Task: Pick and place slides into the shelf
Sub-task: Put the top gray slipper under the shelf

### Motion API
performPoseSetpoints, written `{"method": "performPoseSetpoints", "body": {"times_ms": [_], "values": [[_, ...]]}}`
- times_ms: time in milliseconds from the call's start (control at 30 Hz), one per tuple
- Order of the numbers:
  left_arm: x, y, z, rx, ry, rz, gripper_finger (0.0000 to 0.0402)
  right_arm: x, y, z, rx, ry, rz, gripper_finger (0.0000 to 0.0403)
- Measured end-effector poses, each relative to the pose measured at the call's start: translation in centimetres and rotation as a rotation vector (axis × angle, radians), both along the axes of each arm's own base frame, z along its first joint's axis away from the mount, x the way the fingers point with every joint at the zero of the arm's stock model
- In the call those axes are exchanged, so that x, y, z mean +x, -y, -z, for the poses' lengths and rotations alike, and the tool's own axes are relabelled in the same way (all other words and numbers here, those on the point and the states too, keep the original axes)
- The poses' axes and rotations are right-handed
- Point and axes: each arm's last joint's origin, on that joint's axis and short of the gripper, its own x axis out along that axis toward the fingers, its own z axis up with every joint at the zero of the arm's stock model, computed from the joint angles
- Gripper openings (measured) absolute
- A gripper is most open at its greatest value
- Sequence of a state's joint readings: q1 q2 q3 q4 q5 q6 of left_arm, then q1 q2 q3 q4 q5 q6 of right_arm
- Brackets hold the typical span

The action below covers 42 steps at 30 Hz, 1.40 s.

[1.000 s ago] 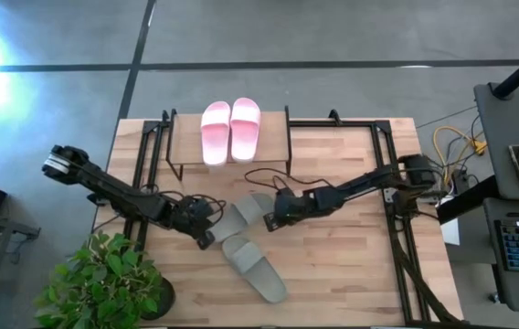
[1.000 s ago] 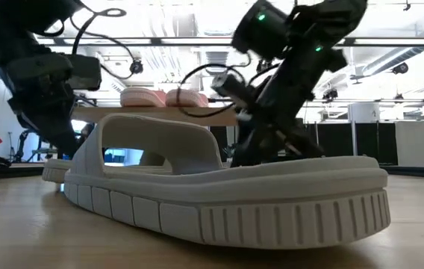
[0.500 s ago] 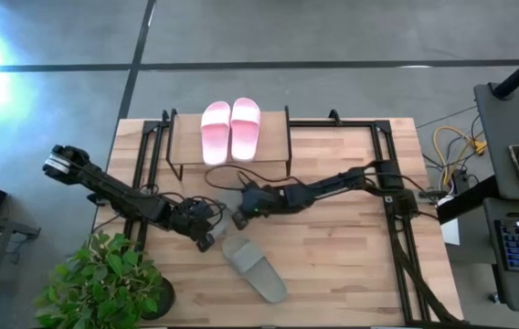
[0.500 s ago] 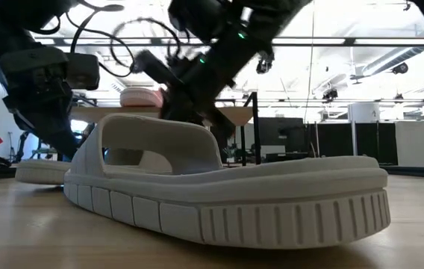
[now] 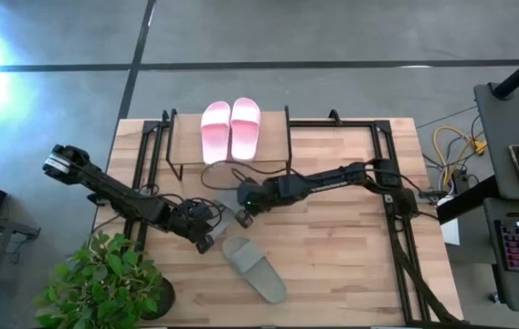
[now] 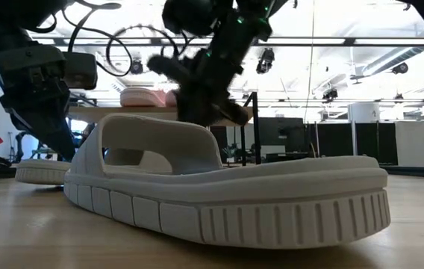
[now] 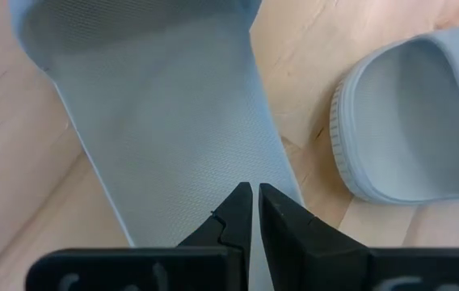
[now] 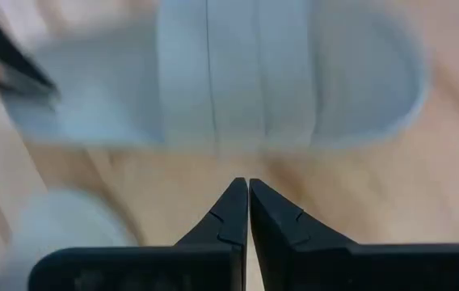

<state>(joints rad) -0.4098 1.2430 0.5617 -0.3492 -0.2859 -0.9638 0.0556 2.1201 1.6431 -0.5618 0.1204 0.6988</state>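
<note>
The wooden table [image 5: 333,265] carries everything, with the shelf [image 5: 273,146] standing at its far edge and the pale pink pair [image 5: 230,130] already laid side by side on the shelf's plank top. One grey-green slide [image 5: 254,269] lies alone on the near part of the table, well apart from both arms. The second grey-green slide [image 5: 224,218] lies between the two grippers, largely hidden under them in the high view; in the right wrist view its wide strap [image 8: 237,73] sits just ahead of the fingertips. The right gripper [image 5: 244,209] is stretched across the table to this slide with its fingers pressed together on nothing. The left gripper [image 5: 206,226] rests at the slide's other side, its fingers likewise closed, over the footbed [image 7: 165,145]. The slides are judged light, soft and springy, with a matte surface unlikely to slip; the strap or a sidewall edge is judged the best hold, since the sole would flex under a pinch.
</note>
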Motion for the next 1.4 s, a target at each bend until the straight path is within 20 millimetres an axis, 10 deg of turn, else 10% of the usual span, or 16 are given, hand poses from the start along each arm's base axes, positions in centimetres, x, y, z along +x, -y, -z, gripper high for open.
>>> {"method": "performPoseSetpoints", "body": {"times_ms": [500, 867, 1400], "values": [[-0.6, 1.7, -0.2, -0.041, 0.010, 0.030, 0.0011, 2.6, 1.2, 4.8, -0.069, 0.059, -0.042, 0.0009], [-0.7, 1.9, -0.2, -0.041, 0.015, 0.028, 0.0011, 5.8, 3.0, 0.8, -0.151, 0.177, -0.072, 0.0009], [-1.1, 4.2, -1.9, 0.015, 0.033, 0.216, 0.0011, 2.5, -0.9, -3.7, -0.107, -0.096, -0.286, 0.0009]]}}
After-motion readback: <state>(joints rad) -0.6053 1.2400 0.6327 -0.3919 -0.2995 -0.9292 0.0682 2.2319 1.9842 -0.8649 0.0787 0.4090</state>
